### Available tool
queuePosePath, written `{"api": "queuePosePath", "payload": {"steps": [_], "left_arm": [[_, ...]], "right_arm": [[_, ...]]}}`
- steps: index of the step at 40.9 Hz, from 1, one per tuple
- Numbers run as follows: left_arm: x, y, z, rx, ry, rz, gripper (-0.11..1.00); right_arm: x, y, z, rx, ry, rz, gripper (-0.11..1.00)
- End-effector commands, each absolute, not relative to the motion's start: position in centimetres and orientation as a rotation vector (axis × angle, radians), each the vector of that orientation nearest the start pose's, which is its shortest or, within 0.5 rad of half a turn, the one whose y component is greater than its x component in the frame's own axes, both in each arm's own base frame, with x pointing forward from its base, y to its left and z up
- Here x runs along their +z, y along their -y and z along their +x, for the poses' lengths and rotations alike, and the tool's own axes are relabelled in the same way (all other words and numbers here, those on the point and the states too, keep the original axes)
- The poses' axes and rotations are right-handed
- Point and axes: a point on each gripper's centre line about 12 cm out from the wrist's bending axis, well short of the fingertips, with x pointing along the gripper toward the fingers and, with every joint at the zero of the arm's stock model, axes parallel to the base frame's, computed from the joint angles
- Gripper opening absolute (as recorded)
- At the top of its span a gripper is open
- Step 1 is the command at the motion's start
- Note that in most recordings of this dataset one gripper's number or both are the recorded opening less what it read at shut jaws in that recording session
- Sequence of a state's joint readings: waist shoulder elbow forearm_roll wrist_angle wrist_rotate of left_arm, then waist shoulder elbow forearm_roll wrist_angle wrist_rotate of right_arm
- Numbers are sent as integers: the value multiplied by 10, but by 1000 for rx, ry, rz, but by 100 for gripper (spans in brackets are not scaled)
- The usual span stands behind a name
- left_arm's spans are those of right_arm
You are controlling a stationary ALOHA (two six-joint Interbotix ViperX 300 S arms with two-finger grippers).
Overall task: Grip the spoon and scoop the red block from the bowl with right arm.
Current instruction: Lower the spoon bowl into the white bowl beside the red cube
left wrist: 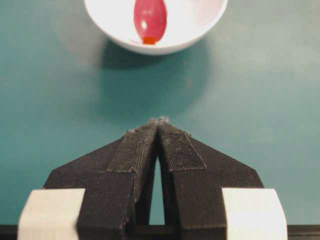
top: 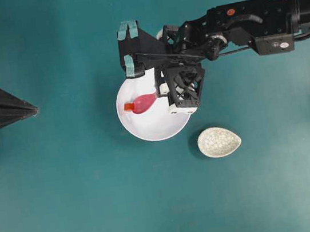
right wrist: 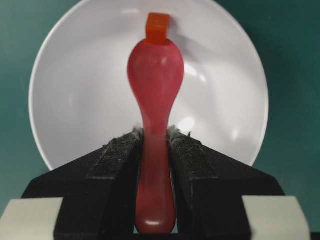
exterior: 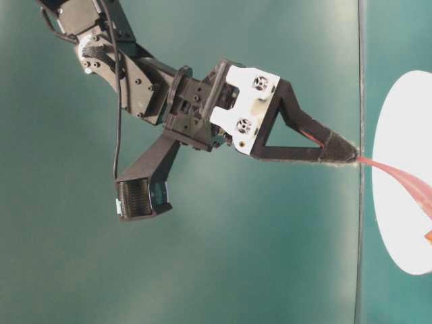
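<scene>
Presently on the bench [top: 70, 208]: one bowl [top: 154, 129], one spoon [top: 143, 103], one red block [top: 129, 106], one speckled dish [top: 219, 141], two end effectors. Right end effector [right wrist: 155, 142] is clamped on the spoon handle, the scoop inside the bowl with its tip touching the block near the bowl's left wall in the overhead view. Left end effector [left wrist: 159, 125], fingers pressed together and empty, sits at the bench's left edge, well apart from the bowl, open bench between. Dish lies just beside the bowl's lower right rim.
</scene>
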State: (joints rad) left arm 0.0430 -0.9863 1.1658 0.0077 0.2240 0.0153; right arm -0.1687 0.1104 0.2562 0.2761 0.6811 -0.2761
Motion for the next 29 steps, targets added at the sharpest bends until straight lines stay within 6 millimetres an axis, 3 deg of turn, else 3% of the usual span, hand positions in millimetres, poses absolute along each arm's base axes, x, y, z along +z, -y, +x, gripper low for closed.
{"api": "queuePosePath", "payload": {"steps": [1,29], "left_arm": [[247,-9,188,41,-389,17,0],[247,-9,188,41,-389,17,0]], "right_arm": [[227,52,436,31,-959,114,24],[213,46,432,14,-950,134,24]]}}
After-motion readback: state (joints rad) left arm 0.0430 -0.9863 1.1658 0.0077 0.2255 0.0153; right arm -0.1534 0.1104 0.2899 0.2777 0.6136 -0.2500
